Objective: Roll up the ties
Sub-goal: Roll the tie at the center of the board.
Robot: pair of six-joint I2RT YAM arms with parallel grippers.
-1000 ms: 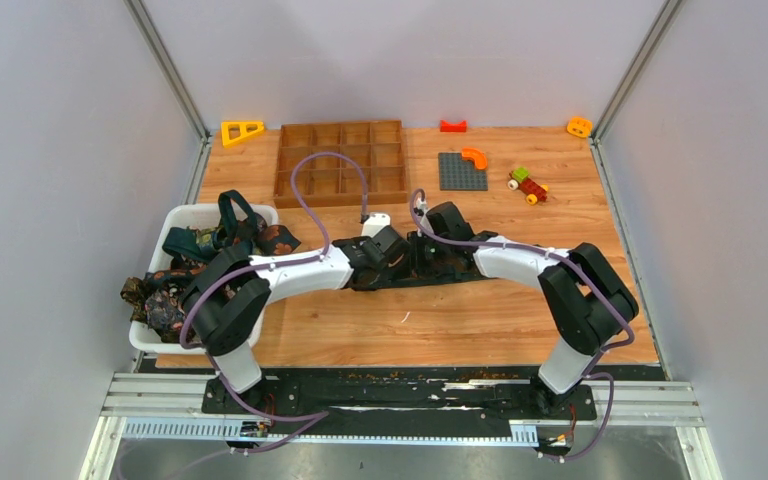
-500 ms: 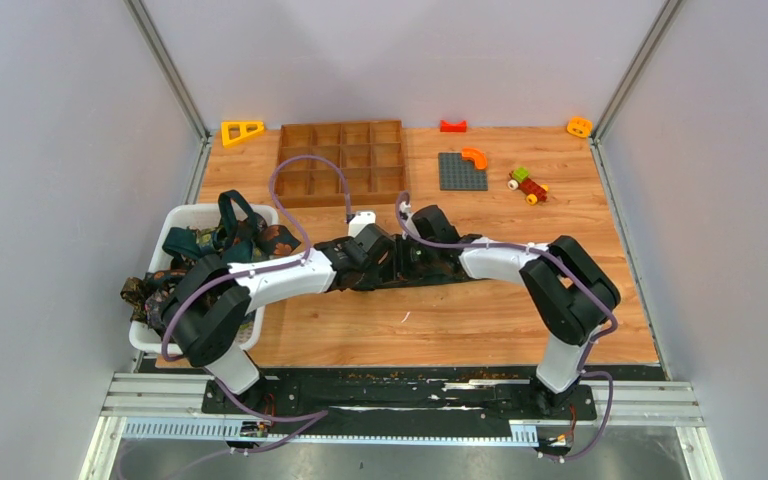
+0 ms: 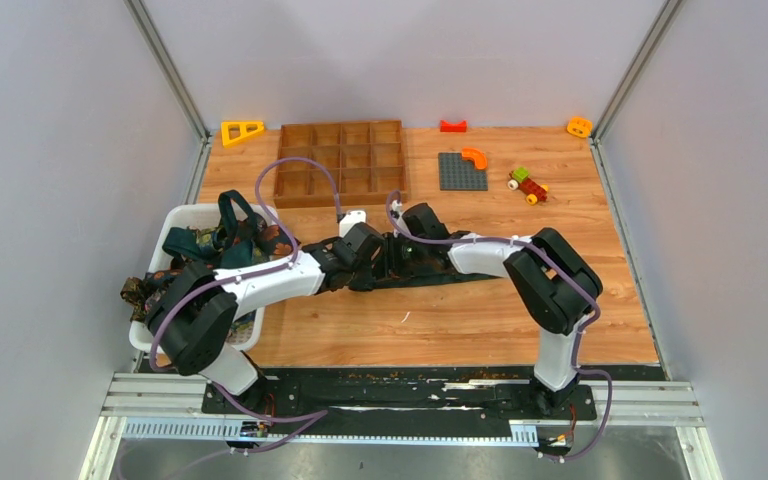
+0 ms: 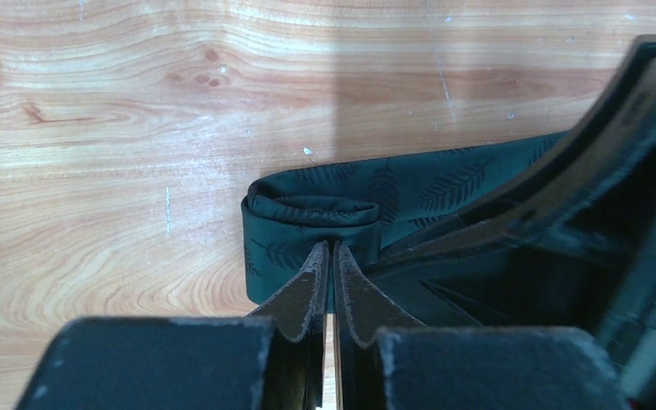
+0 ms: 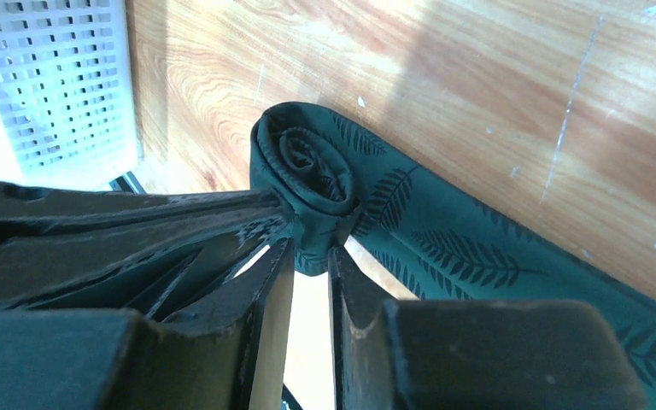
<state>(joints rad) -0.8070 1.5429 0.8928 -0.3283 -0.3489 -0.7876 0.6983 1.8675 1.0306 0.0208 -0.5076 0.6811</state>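
My left gripper (image 4: 328,249) is pinched almost shut on the dark green tie (image 4: 427,181), its tips biting the rolled end (image 4: 314,210) just ahead of them. My right gripper (image 5: 310,249) is narrow too, clamped on that roll's edge, with the flat length trailing off to its right. Other ties (image 3: 222,236) sit in the white basket (image 3: 195,209), left of my left gripper.

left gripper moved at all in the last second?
Yes. The left gripper, pinching the tie, shifted slightly left toward the white basket: it is still below the wooden tray's right half.
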